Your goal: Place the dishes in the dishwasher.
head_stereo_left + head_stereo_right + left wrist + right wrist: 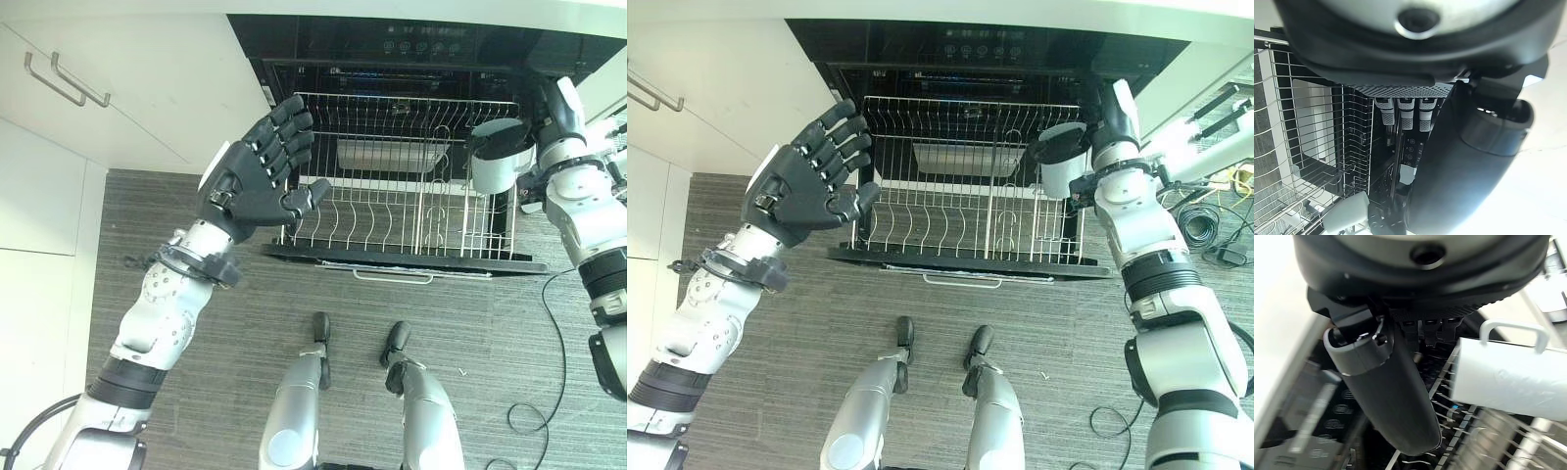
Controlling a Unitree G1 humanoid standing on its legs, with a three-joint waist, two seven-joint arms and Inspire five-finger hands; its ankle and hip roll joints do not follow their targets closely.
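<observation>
While my right hand (1114,122) is spread open beside the mug (1061,157) at upper right, over the rack (960,211), it seems light, rigid, breakable; my left hand (257,176) hovers spread, empty.

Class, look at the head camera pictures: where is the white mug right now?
The white mug is at the right side of the pulled-out dishwasher rack, over its right rear corner, beside the right hand.
</observation>
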